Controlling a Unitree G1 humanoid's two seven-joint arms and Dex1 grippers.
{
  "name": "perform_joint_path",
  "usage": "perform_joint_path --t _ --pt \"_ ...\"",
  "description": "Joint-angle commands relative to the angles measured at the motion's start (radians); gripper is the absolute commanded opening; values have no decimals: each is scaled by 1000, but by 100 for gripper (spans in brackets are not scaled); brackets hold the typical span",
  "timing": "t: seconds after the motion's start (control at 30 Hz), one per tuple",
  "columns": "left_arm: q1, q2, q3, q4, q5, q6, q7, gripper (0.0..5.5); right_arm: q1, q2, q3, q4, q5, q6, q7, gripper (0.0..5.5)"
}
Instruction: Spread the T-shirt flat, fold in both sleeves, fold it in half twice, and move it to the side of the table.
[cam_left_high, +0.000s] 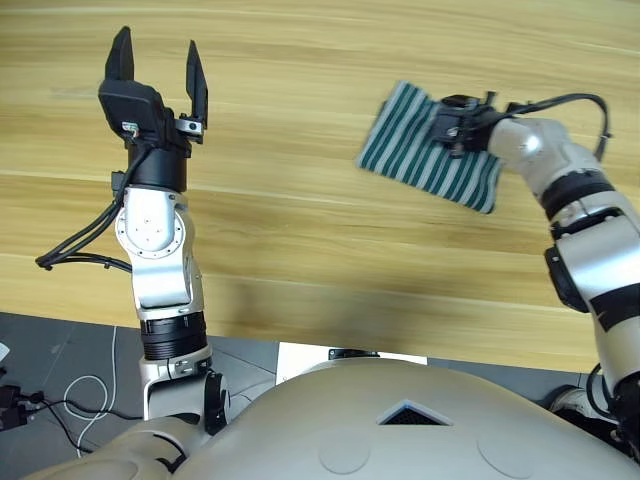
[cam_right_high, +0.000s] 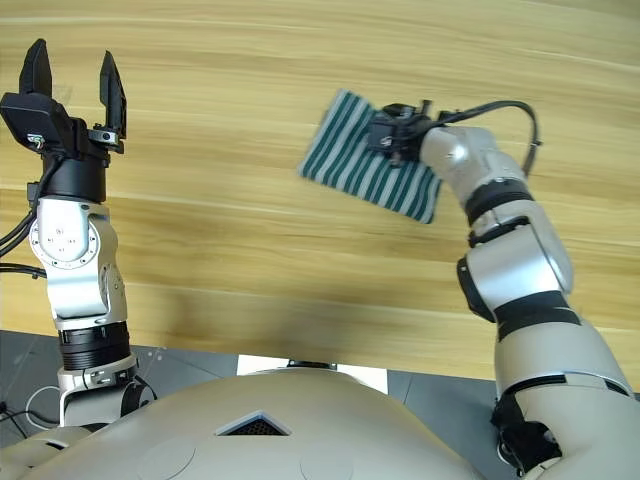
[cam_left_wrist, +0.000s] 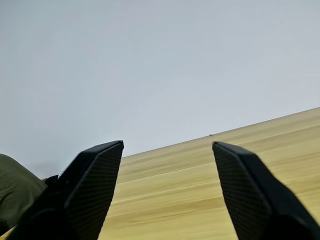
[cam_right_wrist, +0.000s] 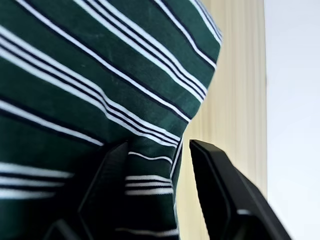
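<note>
Right half of the table: the T-shirt (cam_left_high: 400, 140) lies here as a compact folded rectangle, well apart from the left arm and set at a slant to the plank lines.
T-shirt material: soft knit cloth, dark green with thin white and dark stripes. The right wrist view (cam_right_wrist: 75, 75) shows the stripes as paired fine lines.
T-shirt shape: four-sided packet with rounded, layered edges. Its near-right corner looks thicker and casts a small shadow on the wood.
Right gripper (cam_left_high: 442, 125): set on the T-shirt's far-right edge. In its wrist view (cam_right_wrist: 157, 150) the two fingers stand only a narrow way apart, with a bunched fold of the cloth lying between them (a sliver of table shows beside one finger).
Left gripper (cam_left_high: 157, 45): raised over the left part of the table with its fingers pointing toward the far side. The fingers are spread wide with nothing between them, as its wrist view (cam_left_wrist: 167, 145) confirms.
Finger form: black and wedge-shaped, tapering to the tips, with a fine woven texture on the faces.
Table (cam_left_high: 300, 100): light wood in long planks, with visible grain and a matte surface.
Floor, near left: dark grey, with a white cable (cam_left_high: 90, 390) lying on it in a loop.
</note>
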Motion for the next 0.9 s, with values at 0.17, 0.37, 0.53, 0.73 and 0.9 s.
perform_joint_path --t 0.17,0.37,0.53,0.73,0.9 --pt "98 -22 10 -100 7 23 22 330 391 -272 -271 67 196 126 -160 225" --pt "132 -51 -5 -118 -11 35 20 330 508 -305 -372 49 234 143 -412 225" --pt "135 -72 -50 -98 22 34 24 330 465 -276 -396 -10 223 15 -508 225" --pt "117 -94 -77 -72 44 11 38 330 344 -271 -401 -217 189 -206 -581 225" --pt "84 -81 -79 -116 92 2 61 330 440 -269 -441 -869 111 -154 -553 225"
